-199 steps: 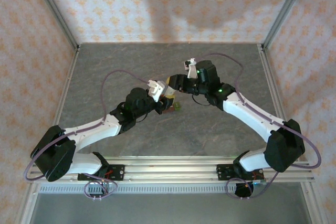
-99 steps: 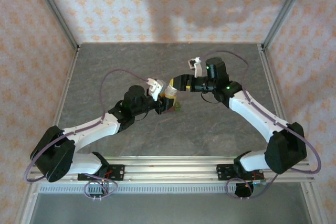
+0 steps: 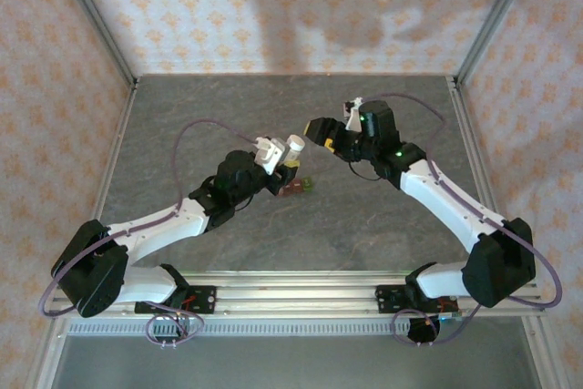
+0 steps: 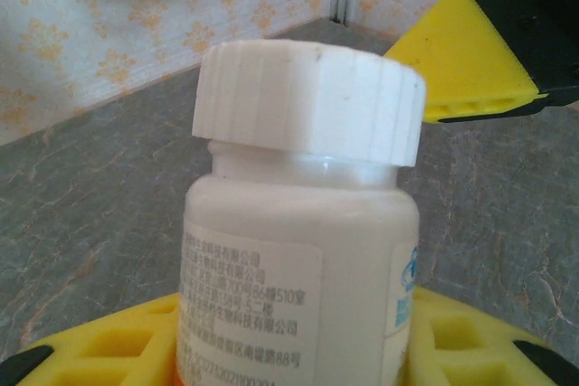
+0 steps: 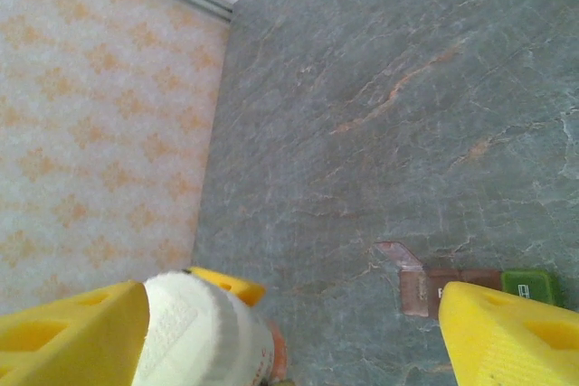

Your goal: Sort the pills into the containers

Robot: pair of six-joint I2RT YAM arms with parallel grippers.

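Item one: my left jaws, closed partway on the lower body of a white pill bottle [image 4: 298, 268], their yellow fingers [image 4: 118, 350] pressed to either side of it and holding it above the middle of the desk [image 3: 228, 107]. Item two: its ribbed white cap [image 4: 308, 101], seated on the neck; whether it is tight or loosened I cannot tell. Item three: my right jaws, spread wide and holding nothing, standing just beside the cap on its far-right side. Item four: the containers, one short pill-organiser strip [image 5: 470, 288] of joined brownish-red compartments with a green end [image 5: 529, 287], lying flat near the desk's middle, under and just to the near side of the bottle, well apart from every edge. One brownish lid flap [image 5: 398, 255] seems to stand open at the end opposite the green. Contents: no pills visible in any compartment, though most look lidded and the strip is too small to be sure. The pills I take to be inside the bottle, unseen. Hazards, as I judge them: a low grip lets the bottle twist when the cap is turned. A loose cap could drop if I tilt. The bottle's mouth is wide against such small compartments, so pills may scatter over the desk. The unheld strip would slide at a nudge.
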